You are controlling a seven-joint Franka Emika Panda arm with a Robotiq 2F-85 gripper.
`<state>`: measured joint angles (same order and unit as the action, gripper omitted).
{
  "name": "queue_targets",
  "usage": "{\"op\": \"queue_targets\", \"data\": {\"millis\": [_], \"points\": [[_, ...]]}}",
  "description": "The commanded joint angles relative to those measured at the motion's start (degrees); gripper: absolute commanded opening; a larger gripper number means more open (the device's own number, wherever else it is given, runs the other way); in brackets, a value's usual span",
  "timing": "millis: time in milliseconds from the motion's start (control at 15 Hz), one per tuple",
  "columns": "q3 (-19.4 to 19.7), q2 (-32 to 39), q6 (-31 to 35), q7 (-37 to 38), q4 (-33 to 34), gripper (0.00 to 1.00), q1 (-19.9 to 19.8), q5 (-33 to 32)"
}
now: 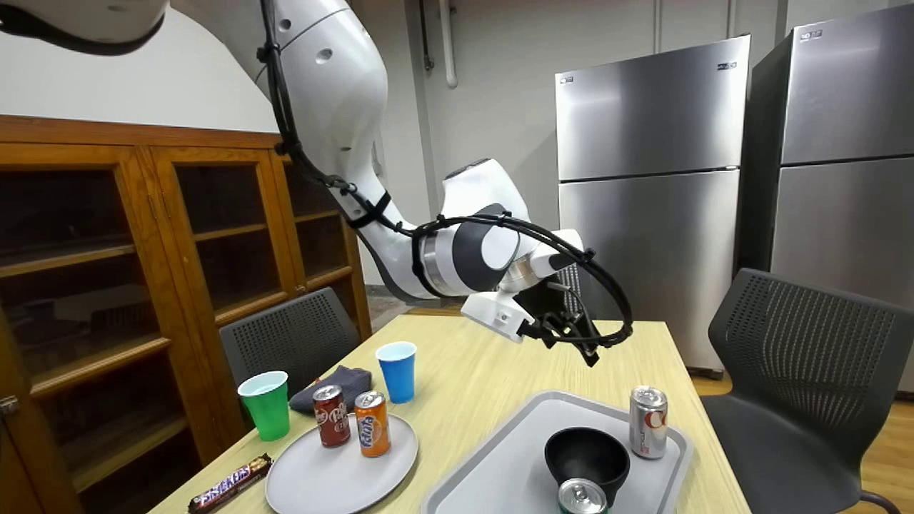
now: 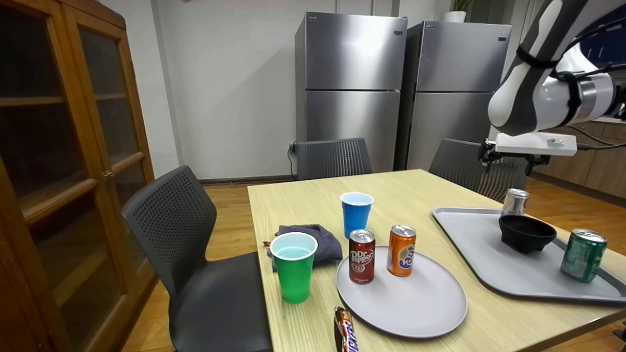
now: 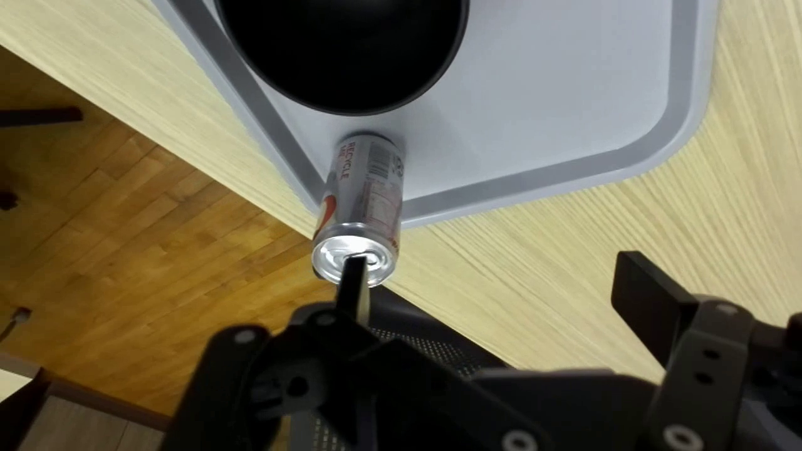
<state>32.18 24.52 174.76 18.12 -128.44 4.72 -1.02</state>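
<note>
The silver can [image 3: 369, 181] is marked in red, the pincer [image 3: 492, 272] and bowl [image 3: 348, 50] black.

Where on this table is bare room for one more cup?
Most free: the table between the blue cup, the tray and the far edge; narrower, between plate and tray. Crowded: around the cloth, green cup, Dr Pepper can and Fanta can; the tray's outer side, holding the silver can, bowl and green can.

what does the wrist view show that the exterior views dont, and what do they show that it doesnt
Only the wrist view: the barcode on the silver can.
Only the exterior views: the plate, Dr Pepper can, Fanta can, Snickers bar, blue cup and green cup.
Shared: the silver can, black bowl, tray and pincer.
</note>
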Motion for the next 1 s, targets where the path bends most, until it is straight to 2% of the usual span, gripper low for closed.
{"op": "queue_targets", "data": {"millis": [0,400,933], "points": [[-1.11,2.97,-1.49,0.22,3.94,1.0,-3.37,1.75],[-2.51,6.78,-2.31,-0.18,7.69,1.0,-8.04,4.09],[-8.67,10.9,-7.48,-0.35,14.39,1.0,-15.15,7.43]]}}
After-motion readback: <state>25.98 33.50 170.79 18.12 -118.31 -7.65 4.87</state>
